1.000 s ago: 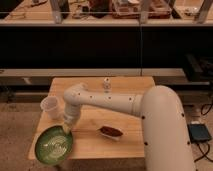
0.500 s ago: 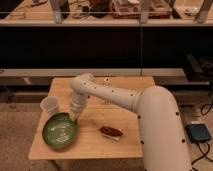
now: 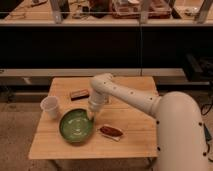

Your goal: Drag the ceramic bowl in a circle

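End effector (image 3: 92, 115) grips rim of glossy ceramic bowl (image 3: 74, 126).

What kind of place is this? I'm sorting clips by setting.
Probably a robotics lab or workshop: small wooden table with a glossy green ceramic bowl, white plastic cup and food dish; tray-laden counter behind. The shut gripper sits at the bowl's rim.

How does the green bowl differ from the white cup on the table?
The green bowl is wide and shallow; the white cup is narrow and taller. The bowl is glossy green, the cup plain white. The claw is shut on the bowl's rim; the cup stands free beside it. Both sit upright on the wooden table.
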Tool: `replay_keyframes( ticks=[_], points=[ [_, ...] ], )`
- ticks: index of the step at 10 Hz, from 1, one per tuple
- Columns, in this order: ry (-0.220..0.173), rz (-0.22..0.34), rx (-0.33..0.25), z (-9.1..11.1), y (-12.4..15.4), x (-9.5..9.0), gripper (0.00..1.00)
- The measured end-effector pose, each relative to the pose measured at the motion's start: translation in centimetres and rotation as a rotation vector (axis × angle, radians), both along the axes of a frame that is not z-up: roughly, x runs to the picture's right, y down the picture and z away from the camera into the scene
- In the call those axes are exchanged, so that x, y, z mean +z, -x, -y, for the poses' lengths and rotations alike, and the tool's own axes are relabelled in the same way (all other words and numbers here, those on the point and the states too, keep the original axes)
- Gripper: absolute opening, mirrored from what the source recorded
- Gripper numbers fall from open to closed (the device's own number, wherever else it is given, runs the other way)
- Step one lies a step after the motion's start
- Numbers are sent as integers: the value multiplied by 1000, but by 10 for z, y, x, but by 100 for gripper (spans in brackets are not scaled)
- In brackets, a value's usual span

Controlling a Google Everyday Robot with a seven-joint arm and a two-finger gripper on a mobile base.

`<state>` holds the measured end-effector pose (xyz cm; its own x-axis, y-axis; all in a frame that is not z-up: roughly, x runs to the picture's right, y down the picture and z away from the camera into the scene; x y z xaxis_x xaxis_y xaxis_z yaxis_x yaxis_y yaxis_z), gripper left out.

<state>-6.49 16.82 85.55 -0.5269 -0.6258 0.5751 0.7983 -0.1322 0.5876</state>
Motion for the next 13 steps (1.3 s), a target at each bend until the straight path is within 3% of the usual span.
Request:
replay_keyframes(
  ticks=[3, 5, 7, 10, 11, 13],
  points=[
    [6, 9, -19, -27, -17, -23, 0],
    [7, 43, -36, -43, -11, -38, 0],
    [12, 108, -77, -58, 14, -49, 0],
    [15, 236, -168, -69, 78, -57, 0],
    [11, 265, -187, -66, 97, -56, 0],
    [-4, 294, -169, -40, 127, -43, 0]
  ],
)
